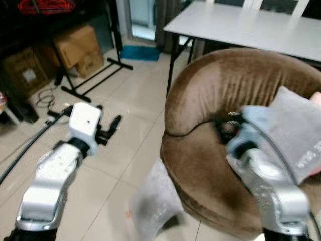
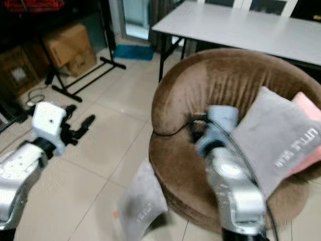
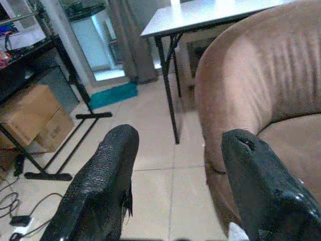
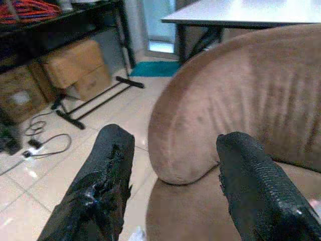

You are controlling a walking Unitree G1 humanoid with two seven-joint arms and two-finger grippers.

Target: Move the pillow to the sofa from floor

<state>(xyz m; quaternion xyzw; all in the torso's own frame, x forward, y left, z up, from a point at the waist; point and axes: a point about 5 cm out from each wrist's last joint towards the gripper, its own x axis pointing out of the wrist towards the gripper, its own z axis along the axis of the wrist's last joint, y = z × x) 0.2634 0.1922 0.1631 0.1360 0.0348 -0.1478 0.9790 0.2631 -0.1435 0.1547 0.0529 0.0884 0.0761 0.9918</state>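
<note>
A grey pillow (image 1: pixel 153 201) lies on the tiled floor, blurred, against the front left foot of the round brown sofa (image 1: pixel 225 80). A second grey pillow (image 2: pixel 276 138) leans on the sofa's back at the right, with a pink pillow (image 2: pixel 308 113) behind it. My left gripper (image 1: pixel 108 128) is held out over the floor, left of the sofa and apart from the floor pillow. It is open and empty, as the left wrist view (image 3: pixel 175 186) confirms. My right gripper (image 2: pixel 198 128) hangs over the sofa seat near the backrest, open with nothing between its fingers (image 4: pixel 100 186).
A white table (image 1: pixel 251 25) stands behind the sofa. To the far left are cardboard boxes (image 1: pixel 75 47), a black stand's legs (image 1: pixel 95 75) and cables (image 1: pixel 45 98) on the floor. A teal mat (image 1: pixel 140 52) lies by the door. Open tiles stretch between me and the sofa.
</note>
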